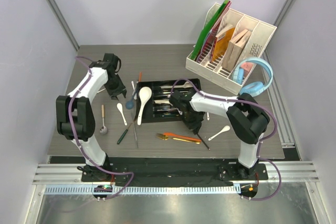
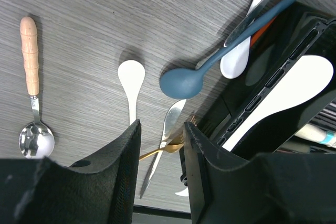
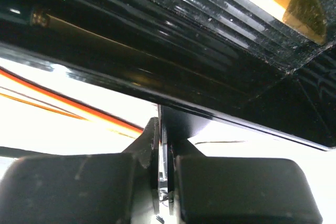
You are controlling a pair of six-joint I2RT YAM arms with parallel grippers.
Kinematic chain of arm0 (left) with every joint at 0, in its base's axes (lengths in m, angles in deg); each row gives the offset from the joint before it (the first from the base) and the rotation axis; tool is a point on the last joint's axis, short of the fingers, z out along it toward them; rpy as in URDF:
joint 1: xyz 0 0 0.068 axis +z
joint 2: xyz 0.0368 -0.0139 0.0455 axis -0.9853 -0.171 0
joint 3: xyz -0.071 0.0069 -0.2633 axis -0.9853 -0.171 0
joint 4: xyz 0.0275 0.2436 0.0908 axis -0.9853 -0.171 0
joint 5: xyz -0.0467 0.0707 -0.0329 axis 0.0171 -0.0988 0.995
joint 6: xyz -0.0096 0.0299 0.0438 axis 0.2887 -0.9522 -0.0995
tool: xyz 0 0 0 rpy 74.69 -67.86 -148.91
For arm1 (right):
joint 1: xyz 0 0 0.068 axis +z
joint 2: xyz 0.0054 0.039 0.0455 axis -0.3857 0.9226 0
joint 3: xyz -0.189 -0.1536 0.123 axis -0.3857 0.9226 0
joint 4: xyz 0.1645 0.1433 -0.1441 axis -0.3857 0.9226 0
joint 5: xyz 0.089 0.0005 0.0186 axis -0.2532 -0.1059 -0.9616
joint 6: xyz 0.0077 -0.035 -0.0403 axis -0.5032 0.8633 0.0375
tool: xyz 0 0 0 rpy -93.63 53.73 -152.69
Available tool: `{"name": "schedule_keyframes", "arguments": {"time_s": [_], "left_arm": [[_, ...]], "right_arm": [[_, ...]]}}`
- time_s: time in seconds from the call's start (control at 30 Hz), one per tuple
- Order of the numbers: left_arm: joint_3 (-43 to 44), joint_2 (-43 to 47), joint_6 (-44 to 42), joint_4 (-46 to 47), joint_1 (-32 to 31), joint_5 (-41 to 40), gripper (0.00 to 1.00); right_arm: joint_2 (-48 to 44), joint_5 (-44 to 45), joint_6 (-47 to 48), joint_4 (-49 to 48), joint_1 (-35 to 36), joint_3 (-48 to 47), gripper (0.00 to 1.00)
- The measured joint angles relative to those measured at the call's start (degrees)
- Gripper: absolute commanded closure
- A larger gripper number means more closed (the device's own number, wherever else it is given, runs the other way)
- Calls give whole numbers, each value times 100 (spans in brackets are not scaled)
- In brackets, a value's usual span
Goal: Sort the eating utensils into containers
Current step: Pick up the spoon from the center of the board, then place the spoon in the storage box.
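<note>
Utensils are partly sorted, some in the black cutlery tray (image 1: pixel 167 82) at centre and others loose to its left and below. The right gripper (image 3: pixel 164 150), at the tray's lower right corner, is pressed together on a thin dark piece (image 3: pixel 163 129) I cannot identify; picking it up seems the step in hand. The left gripper (image 2: pixel 161 174) is part open above the table, short of a steel knife (image 2: pixel 169 124) and gold fork (image 2: pixel 160 152), so reaching them calls for a sideways shift before the descent. No writing is legible.

In right tool (image 3: pixel 166 163), thin piece (image 3: pixel 163 145): blurred, kind unreadable.
</note>
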Motion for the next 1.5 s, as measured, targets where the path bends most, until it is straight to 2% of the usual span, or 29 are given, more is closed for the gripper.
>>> {"name": "schedule_keyframes", "arguments": {"time_s": [0.37,0.63,0.77,0.83,1.07,1.13,1.23,1.37,1.5], "left_arm": [[44,-162,-50,-13,-22,0,62],[44,-295,-48,20,-22,7,62],[46,-348,-48,37,-22,13,62],[68,-378,-50,31,-22,13,62],[201,-428,-79,35,-22,-48,62],[203,-428,-83,31,-22,-85,62],[199,-428,-90,42,-22,-138,62],[125,-428,-87,94,-22,-155,62],[57,-428,-87,129,-20,-153,62]], "right_arm": [[-177,-105,-15,498,-26,-356,99],[-595,-170,-188,1340,122,-1690,99],[-492,-184,-350,1543,118,-2734,99],[-155,-208,-457,1696,55,-3565,99],[2291,-953,-1027,1945,-723,-7099,99],[2798,-1233,-1276,1860,-1032,-7626,99],[2938,-1805,-1954,1738,-1690,-7171,99],[2472,-2437,-3042,1060,-2483,-5525,99],[2343,-2828,-3814,726,-2522,-5390,99]]}}
